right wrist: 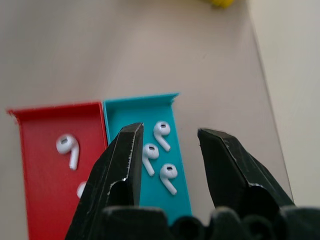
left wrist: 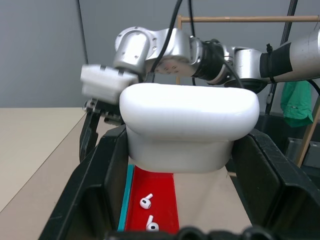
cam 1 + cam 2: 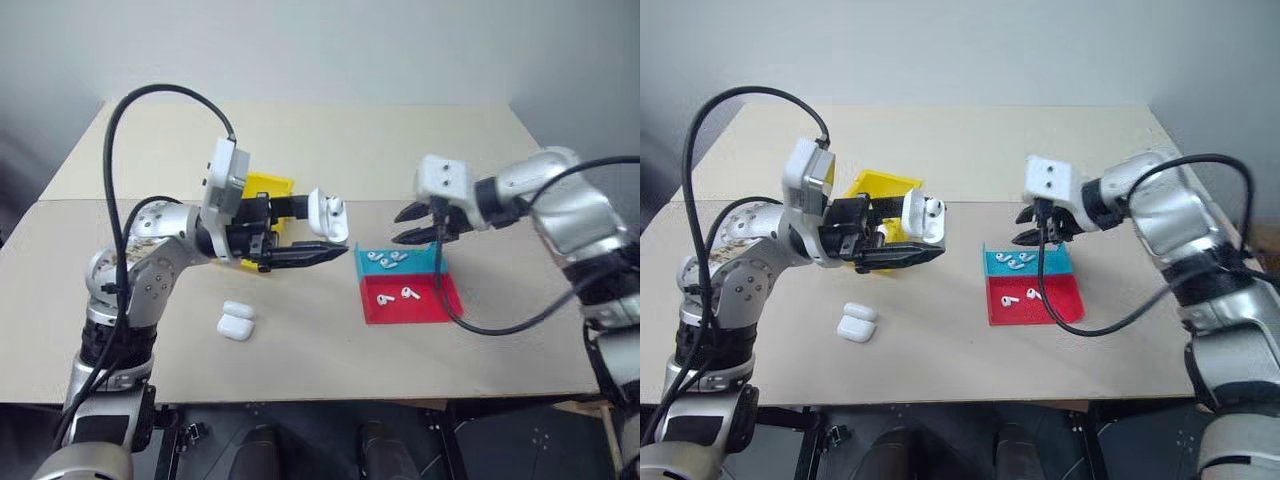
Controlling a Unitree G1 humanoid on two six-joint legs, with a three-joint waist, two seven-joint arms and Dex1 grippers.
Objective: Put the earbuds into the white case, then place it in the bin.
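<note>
- Above the table's [image 3: 330, 150] middle: left gripper [image 3: 325, 232] clamps the white case [image 3: 328, 214], lid up, an earbud inside.
- Over the tray's [image 3: 420, 310] blue half: right gripper [image 3: 412, 225] parted, empty, above earbuds [image 1: 160, 150].

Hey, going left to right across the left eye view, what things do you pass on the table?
Spare case lying on the table → yellow bin → open white case held in the left pincer → red-and-blue tray with earbuds → right pincer, open above the tray's blue half.
</note>
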